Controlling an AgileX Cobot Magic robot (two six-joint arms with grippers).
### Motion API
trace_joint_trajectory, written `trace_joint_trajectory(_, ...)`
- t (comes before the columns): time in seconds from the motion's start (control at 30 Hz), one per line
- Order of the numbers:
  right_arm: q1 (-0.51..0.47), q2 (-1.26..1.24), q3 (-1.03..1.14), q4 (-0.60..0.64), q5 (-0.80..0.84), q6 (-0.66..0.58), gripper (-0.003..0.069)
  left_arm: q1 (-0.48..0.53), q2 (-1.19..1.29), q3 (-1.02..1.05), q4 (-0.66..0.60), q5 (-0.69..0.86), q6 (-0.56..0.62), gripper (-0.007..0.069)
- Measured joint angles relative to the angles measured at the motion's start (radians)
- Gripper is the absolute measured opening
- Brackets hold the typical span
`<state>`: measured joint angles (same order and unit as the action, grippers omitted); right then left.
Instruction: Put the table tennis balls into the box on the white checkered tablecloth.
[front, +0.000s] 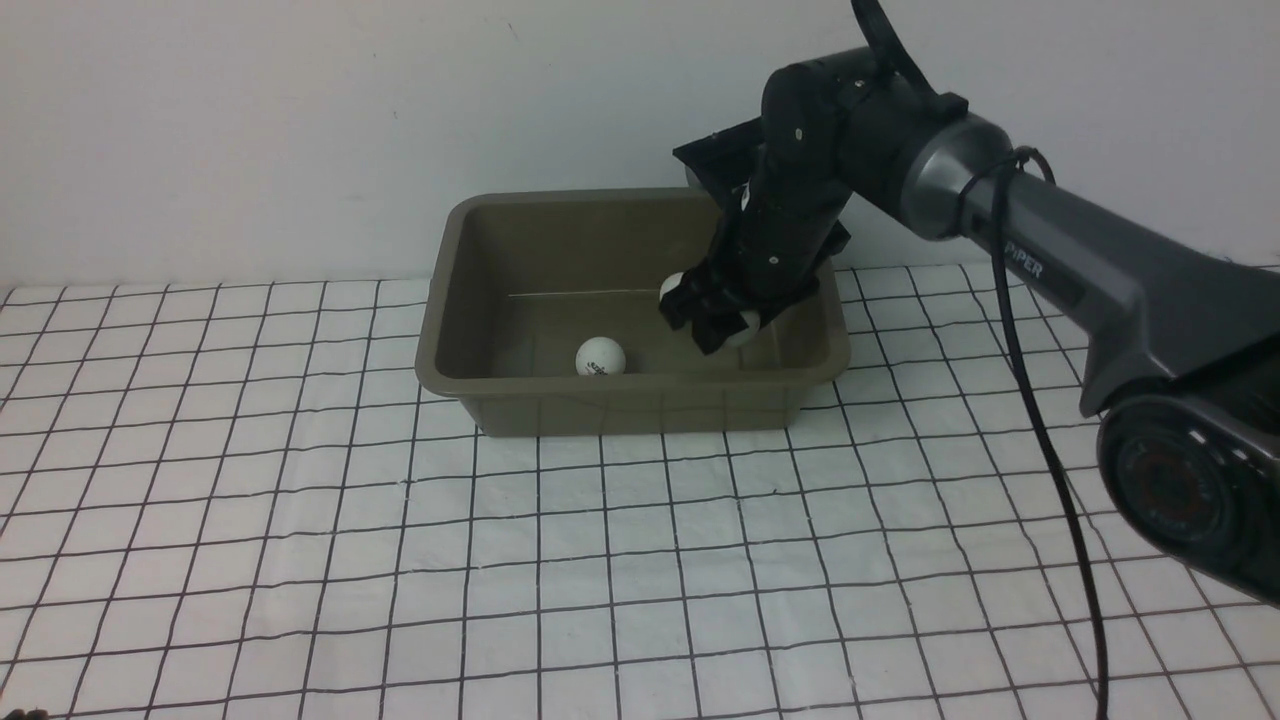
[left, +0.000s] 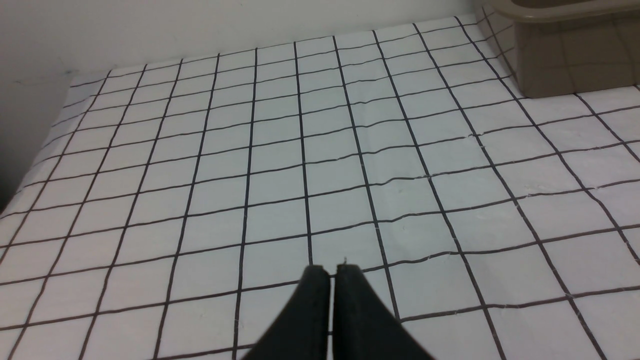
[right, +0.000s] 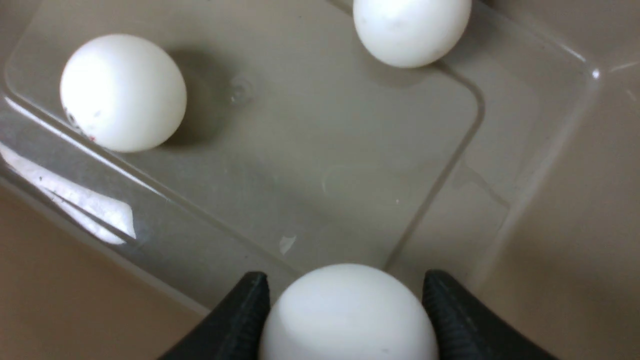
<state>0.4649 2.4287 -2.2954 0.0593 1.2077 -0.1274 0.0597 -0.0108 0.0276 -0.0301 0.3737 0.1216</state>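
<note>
- Grip: right tool (right: 344, 287) pinches third ball (right: 347, 315) low inside box (front: 630, 198), likely so release won't bounce it out.
- First ball (front: 600, 356) and second ball (front: 670, 284) lie on its floor.
- Left tool (left: 332, 272), narrow and empty, hovers over cloth (left: 250, 150), left of box, clear of the work.

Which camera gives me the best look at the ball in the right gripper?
The right wrist view: the held ball sits large between the fingers of the right gripper. In the front view the gripper hides most of it. The left wrist view misses it, showing only tablecloth and a box corner.
</note>
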Motion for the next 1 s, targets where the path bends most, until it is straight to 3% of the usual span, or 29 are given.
trace_joint_trajectory(0.27,0.000,0.000,0.000,-0.005,-0.016,0.000,0.0449,0.000,0.000,0.000,0.000,0.000,0.000,-0.0004)
trace_joint_trajectory(0.53,0.000,0.000,-0.006,-0.004,-0.024,0.000,0.0451,0.000,0.000,0.000,0.000,0.000,0.000,-0.0004)
trace_joint_trajectory(0.67,0.000,0.001,-0.066,0.003,-0.021,0.000,0.0357,0.000,0.000,0.000,0.000,0.000,0.000,-0.0004)
trace_joint_trajectory(0.9,0.000,-0.033,-0.198,0.011,0.021,0.000,0.0055,0.000,0.000,0.000,0.000,0.000,0.000,-0.0004)
trace_joint_trajectory(1.0,0.000,-0.074,-0.220,-0.059,0.044,0.000,0.0000,0.000,0.000,0.000,0.000,0.000,0.000,-0.0004)
